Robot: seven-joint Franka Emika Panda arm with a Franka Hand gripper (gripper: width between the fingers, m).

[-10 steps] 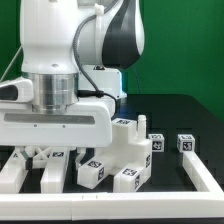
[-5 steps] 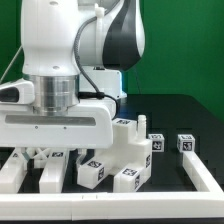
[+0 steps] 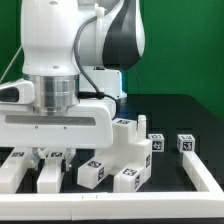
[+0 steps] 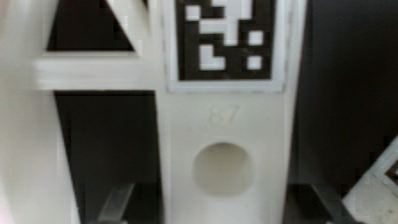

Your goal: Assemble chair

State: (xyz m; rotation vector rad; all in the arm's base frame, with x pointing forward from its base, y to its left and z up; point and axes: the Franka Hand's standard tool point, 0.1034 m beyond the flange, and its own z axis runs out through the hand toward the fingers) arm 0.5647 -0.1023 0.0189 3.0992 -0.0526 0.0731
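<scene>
— Make and shape of the chair pieces?
— Matte white plastic, blunt-edged and blocky. Square black-and-white tags on most faces.
— And the bar seen by the wrist camera?
— Flat, straight-sided, dull white and slightly grainy. Carries one tag near the far end and a smooth oval recess closer to the gripper. Meets a second white strip at a right angle beside the tag; cannot tell whether one part or two.
— Long axis?
— Straight out from between the gripper's fingers, tagged end pointing away from them. Lies flat.
— State of the gripper?
— Narrowed, one grey finger on each side of the bar, close in. Cannot tell whether pressing on it or just short of contact.
— Location of the rest?
— On the black table, spread to the exterior view's right of the gripper. Just beside it, a stepped stack of blocks. Farther right, a small cube, then a second cube well apart from the gripper.
— Beyond those?
— A long thin white rail, untagged, bounding the pieces on the right and front. Above the gripper, the glossy white robot arm with a dark joint. Behind, a green backdrop.
</scene>
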